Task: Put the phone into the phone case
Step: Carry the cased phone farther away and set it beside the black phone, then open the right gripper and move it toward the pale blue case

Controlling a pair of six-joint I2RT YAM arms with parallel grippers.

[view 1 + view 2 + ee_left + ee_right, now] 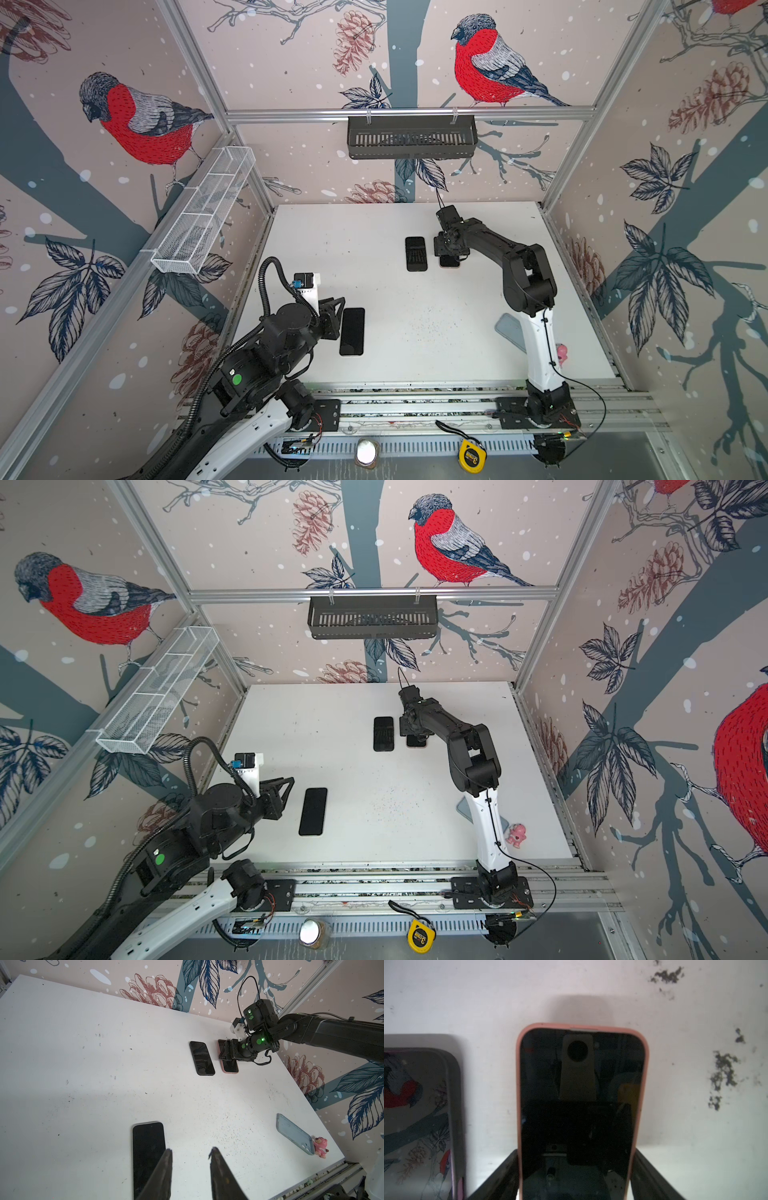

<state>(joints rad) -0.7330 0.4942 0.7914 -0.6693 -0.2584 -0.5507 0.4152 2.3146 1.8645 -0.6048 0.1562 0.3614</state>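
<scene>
A bare black phone lies screen up at the front left of the white table. My left gripper hovers just beside it, open, with nothing between its fingers. An empty light blue phone case lies at the front right, partly hidden by the right arm in both top views. At the back, my right gripper is shut on the long sides of a phone in a pink case that lies on the table.
A phone in a black case lies next to the pink one. A small pink toy stands by the blue case. A black basket and a white mesh basket hang on the walls. A tape measure and a jar sit beyond the front rail.
</scene>
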